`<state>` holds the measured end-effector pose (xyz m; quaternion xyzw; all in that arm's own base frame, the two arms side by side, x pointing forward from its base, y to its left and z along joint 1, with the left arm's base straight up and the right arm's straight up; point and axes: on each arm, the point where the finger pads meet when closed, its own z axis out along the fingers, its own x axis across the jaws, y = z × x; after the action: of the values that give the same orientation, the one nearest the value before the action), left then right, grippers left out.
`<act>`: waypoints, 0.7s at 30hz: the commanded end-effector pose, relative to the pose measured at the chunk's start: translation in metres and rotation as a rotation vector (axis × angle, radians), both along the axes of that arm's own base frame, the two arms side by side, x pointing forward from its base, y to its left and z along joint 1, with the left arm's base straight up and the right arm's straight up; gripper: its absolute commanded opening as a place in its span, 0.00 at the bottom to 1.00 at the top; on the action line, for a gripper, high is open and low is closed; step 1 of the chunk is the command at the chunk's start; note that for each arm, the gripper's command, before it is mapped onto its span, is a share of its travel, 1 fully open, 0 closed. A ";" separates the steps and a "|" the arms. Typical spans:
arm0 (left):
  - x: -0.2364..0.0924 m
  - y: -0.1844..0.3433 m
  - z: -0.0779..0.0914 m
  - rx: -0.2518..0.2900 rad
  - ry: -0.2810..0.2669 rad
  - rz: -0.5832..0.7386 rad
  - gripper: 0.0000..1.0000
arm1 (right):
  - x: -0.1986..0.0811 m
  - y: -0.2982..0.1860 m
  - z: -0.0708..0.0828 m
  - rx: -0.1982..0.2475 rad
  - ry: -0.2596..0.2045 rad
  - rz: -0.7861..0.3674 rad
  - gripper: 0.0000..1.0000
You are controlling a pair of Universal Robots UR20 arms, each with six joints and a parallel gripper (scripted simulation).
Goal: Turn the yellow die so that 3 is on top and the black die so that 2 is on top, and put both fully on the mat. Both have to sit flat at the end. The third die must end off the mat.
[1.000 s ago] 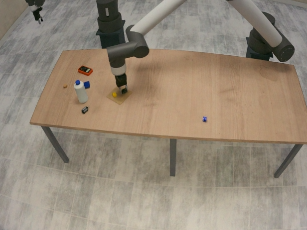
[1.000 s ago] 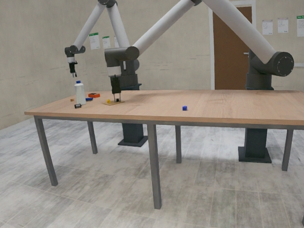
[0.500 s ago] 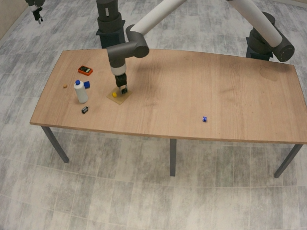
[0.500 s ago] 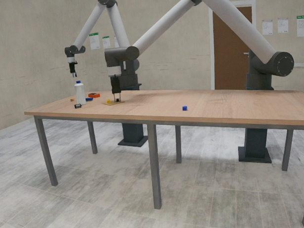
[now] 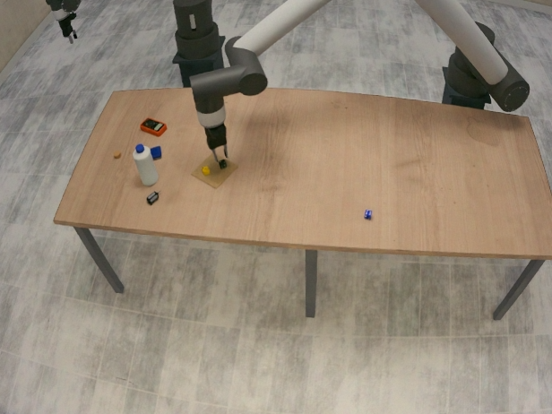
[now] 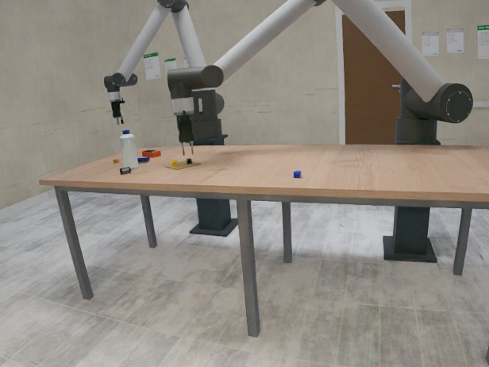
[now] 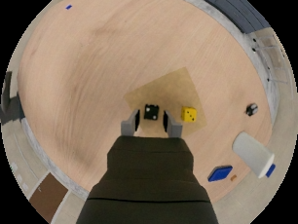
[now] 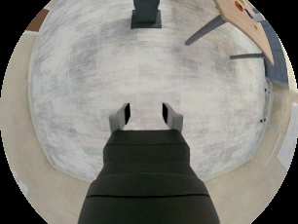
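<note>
Yellow die and black die: small cubes, flat on thin square tan mat. Left pincer above black die, wide, unloaded. Right pincer wide.

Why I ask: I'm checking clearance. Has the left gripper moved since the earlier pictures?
Yes: the left gripper has risen, its jaws now higher above the mat.
</note>
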<state>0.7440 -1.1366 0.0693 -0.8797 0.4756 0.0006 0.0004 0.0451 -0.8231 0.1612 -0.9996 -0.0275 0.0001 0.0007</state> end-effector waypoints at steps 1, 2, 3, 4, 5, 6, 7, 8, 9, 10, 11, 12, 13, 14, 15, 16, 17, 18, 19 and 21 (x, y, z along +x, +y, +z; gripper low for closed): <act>0.000 0.000 0.030 -0.001 -0.001 0.000 0.79 | 0.000 -0.001 0.001 -0.001 0.000 0.000 1.00; 0.000 0.000 0.034 -0.001 -0.001 0.000 0.79 | 0.000 -0.001 0.001 -0.001 0.000 0.000 1.00; 0.000 0.000 0.037 -0.001 -0.001 0.000 0.79 | 0.000 -0.001 0.001 -0.001 0.000 0.000 1.00; 0.000 0.000 0.037 -0.001 -0.001 0.000 0.79 | 0.000 -0.001 0.001 -0.001 0.000 0.000 1.00; 0.000 0.000 0.037 -0.001 -0.001 0.000 0.79 | 0.000 -0.001 0.001 -0.001 0.000 0.000 1.00; 0.000 0.000 0.040 -0.001 -0.001 0.000 0.79 | 0.000 -0.001 0.001 -0.001 0.000 0.000 1.00; 0.000 0.000 0.042 -0.001 -0.001 0.000 0.79 | 0.000 -0.001 0.001 -0.001 0.000 0.000 1.00; 0.000 0.000 0.044 -0.001 -0.001 0.000 0.79 | 0.000 -0.001 0.001 -0.001 0.000 0.000 1.00; 0.000 0.000 0.045 -0.001 -0.001 0.000 0.79 | 0.000 -0.001 0.001 -0.001 0.000 0.000 1.00; 0.000 0.000 0.045 -0.001 -0.001 0.000 0.79 | 0.000 -0.001 0.001 -0.001 0.000 0.000 1.00; 0.000 0.000 0.046 -0.001 -0.001 0.000 0.79 | 0.000 -0.001 0.001 -0.001 0.000 0.000 1.00; 0.000 0.000 0.046 -0.001 -0.001 0.000 0.79 | 0.000 -0.001 0.001 -0.001 0.000 0.000 1.00; 0.000 0.000 0.046 -0.001 -0.001 0.000 1.00 | 0.000 -0.001 0.001 -0.001 0.000 0.000 1.00; 0.000 0.000 0.046 -0.001 -0.001 0.000 1.00 | 0.000 -0.001 0.001 -0.001 0.000 0.000 1.00; 0.000 0.000 0.046 -0.001 -0.001 0.000 1.00 | 0.000 -0.001 0.001 -0.001 0.000 0.000 1.00; 0.000 0.000 0.046 -0.001 -0.001 0.000 1.00 | 0.000 -0.001 0.001 -0.001 0.000 0.000 1.00; 0.000 0.000 0.046 -0.001 -0.001 0.000 1.00 | 0.000 -0.001 0.001 -0.001 0.000 0.000 1.00; 0.000 0.000 0.046 -0.001 -0.001 0.000 1.00 | 0.000 -0.001 0.001 -0.001 0.000 0.000 1.00; 0.000 0.000 0.046 -0.001 -0.001 0.000 1.00 | 0.000 -0.001 0.001 -0.001 0.000 0.000 1.00; 0.000 0.000 0.046 -0.001 -0.001 0.000 1.00 | 0.000 -0.001 0.001 -0.001 0.000 0.000 1.00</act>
<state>0.7440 -1.1365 0.1127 -0.8797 0.4756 0.0007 0.0005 0.0451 -0.8231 0.1612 -0.9996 -0.0275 0.0001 0.0007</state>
